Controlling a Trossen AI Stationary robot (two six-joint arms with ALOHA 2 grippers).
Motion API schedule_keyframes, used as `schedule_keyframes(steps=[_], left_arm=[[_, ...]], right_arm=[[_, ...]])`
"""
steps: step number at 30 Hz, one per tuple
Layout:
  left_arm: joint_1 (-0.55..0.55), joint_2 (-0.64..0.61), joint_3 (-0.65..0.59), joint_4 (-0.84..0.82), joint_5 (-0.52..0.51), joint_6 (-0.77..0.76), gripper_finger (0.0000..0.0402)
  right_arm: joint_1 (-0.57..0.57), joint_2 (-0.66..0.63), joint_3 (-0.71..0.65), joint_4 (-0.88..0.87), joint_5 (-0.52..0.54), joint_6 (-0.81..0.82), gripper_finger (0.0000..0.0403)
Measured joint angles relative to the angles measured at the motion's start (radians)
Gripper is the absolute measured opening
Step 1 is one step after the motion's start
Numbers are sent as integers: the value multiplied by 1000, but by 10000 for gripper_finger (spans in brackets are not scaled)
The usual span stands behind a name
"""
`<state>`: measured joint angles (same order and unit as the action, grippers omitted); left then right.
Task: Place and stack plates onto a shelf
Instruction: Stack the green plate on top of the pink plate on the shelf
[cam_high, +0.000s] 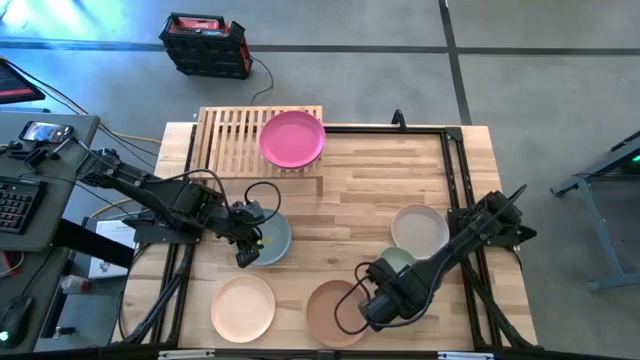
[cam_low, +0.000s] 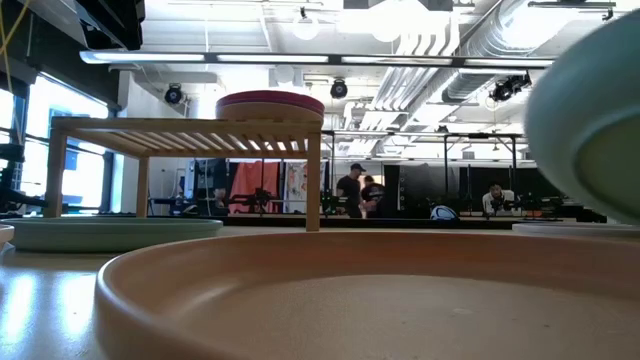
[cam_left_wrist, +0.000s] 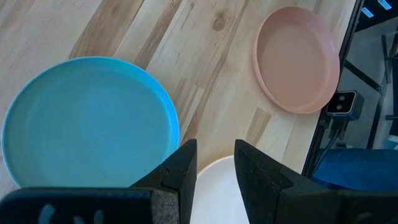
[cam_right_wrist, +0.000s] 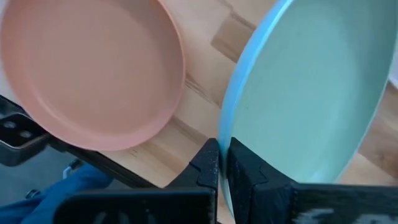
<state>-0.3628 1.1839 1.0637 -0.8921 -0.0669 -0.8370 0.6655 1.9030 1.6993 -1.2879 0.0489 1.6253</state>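
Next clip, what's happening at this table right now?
The right claw is pinching the rim of a mint green plate, held tilted above the table beside the brown plate. The left claw is open over the edge of the grey-teal plate. The slatted shelf already carries pink plates. A peach plate and a cream plate wait on the table.

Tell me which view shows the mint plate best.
The right wrist view: the mint plate fills its right side, its rim pinched in the right gripper. The high view shows a sliver behind the arm, the low view a blurred edge, the left wrist nothing.
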Motion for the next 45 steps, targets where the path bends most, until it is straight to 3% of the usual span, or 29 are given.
schedule_keyframes(steps=[8,19,37,45], left_arm=[[0,0,0,0,0,1,97],[1,0,0,-5,0,2,97],[31,0,0,-35,-1,-5,97],[85,0,0,-35,-1,-42,97]], right_arm=[[-41,-1,82,-33,68,-123,0],[-149,-2,263,-192,243,-370,0],[-492,-2,433,-256,369,-1046,0],[-660,-2,481,-170,369,-1408,0]])
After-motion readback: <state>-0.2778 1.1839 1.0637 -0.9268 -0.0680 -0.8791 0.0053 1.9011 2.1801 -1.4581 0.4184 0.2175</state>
